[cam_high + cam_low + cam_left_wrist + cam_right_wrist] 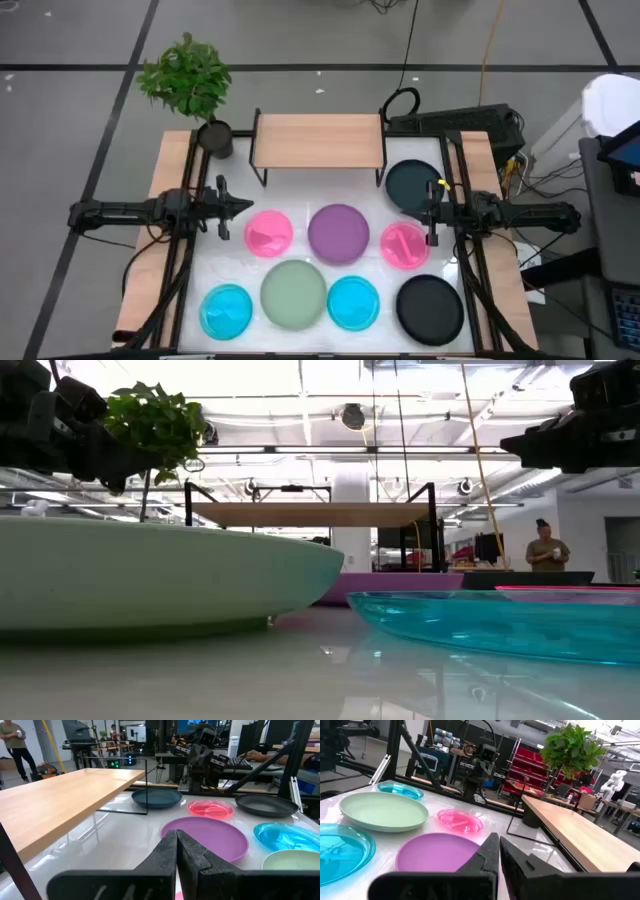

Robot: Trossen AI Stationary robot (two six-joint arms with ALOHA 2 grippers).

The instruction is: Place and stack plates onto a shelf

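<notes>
Eight plates lie flat on the white table. In the high view a pink plate (pixel 268 233), the purple plate (pixel 338 232) and a second pink plate (pixel 404 244) form the middle row, with a dark teal plate (pixel 413 186) behind. Along the near edge lie a cyan plate (pixel 227 310), the sage green plate (pixel 294 294), a second cyan plate (pixel 353 302) and a black plate (pixel 430 308). The wooden shelf (pixel 320 140) stands at the far edge with nothing on it. My left gripper (pixel 245 207) (pixel 176 834) hovers shut left of the pink plate. My right gripper (pixel 427 210) (pixel 496 839) hovers shut between the teal plate and the right-hand pink plate.
A potted plant (pixel 185 75) in a black pot (pixel 214 138) stands at the far left corner beside the shelf. Cables and equipment (pixel 470 125) sit behind the far right corner. A person (pixel 545 548) stands far off in the room.
</notes>
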